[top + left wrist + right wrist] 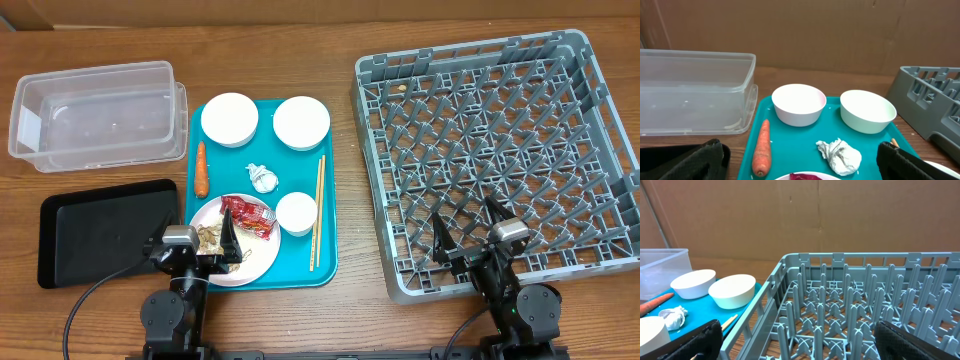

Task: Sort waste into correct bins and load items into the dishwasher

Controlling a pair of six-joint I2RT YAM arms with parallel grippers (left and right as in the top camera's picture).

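On the teal tray [325, 262] lie a carrot [201, 168], a white paper wad [263, 177], two bowls [229, 120] [301, 122], a small cup [296, 213] and chopsticks [318, 210]. A plate [250, 262] carries the red wrapper [248, 215] and beige scraps [212, 238]. My left gripper [192, 238] hovers open over the plate's near edge, holding nothing; in its wrist view the carrot [761, 147] and wad [840, 156] lie ahead. My right gripper [468, 228] stands open over the near edge of the grey dish rack [500, 150], holding nothing.
The clear tub [90, 115] stands at the back left. The flat black tray [100, 235] lies in front of it, left of my left arm. The rack's pegs [855, 305] rise right below my right gripper. Brown cardboard walls the far side.
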